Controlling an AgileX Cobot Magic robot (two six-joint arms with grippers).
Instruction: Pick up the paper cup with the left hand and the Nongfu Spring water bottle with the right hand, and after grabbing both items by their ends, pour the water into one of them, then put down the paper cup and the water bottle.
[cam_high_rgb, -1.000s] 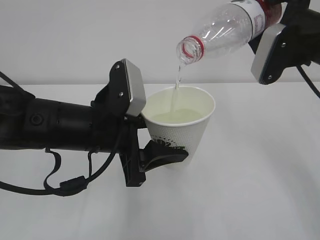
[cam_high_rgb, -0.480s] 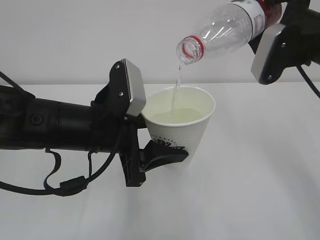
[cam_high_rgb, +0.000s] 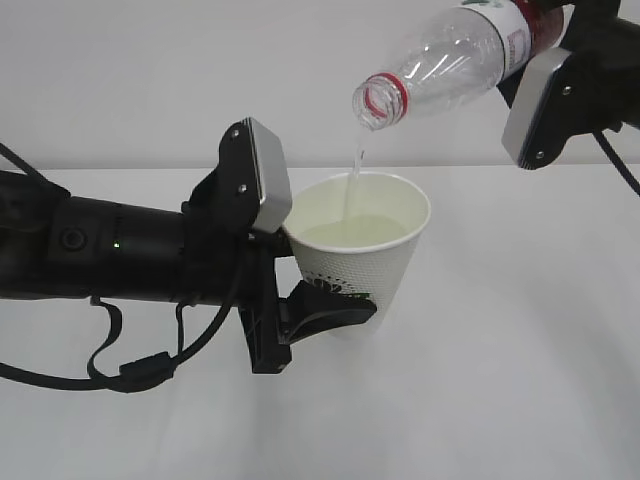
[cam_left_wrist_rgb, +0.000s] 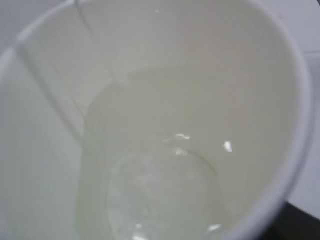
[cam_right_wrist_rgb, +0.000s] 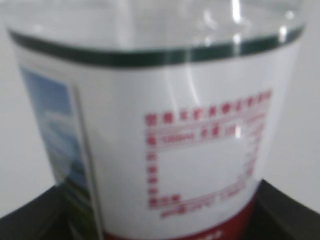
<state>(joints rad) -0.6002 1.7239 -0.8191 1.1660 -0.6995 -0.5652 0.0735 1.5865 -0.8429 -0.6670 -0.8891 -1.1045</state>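
The left hand (cam_high_rgb: 300, 315) comes in from nine o'clock, its fingers (cam_high_rgb: 335, 312) closed around the lower wall of the paper cup (cam_high_rgb: 362, 255), which stands upright over the white counter (cam_high_rgb: 500, 380) near the middle of the exterior view. Whether the cup's base touches the counter cannot be told. Its pale pool of water (cam_high_rgb: 352, 232) sits fairly high, and the thin stream (cam_high_rgb: 356, 165) lands close to the far rim at twelve o'clock, so a small drift of either arm could likely send it over the edge. A firmer squeeze might buckle the thin wall and spill it. At one o'clock, the right hand (cam_high_rgb: 560, 85) grips the Nongfu Spring water bottle (cam_high_rgb: 450, 55) by its base end, neck tilted down toward seven o'clock; tipping further could surge and overfill the cup.
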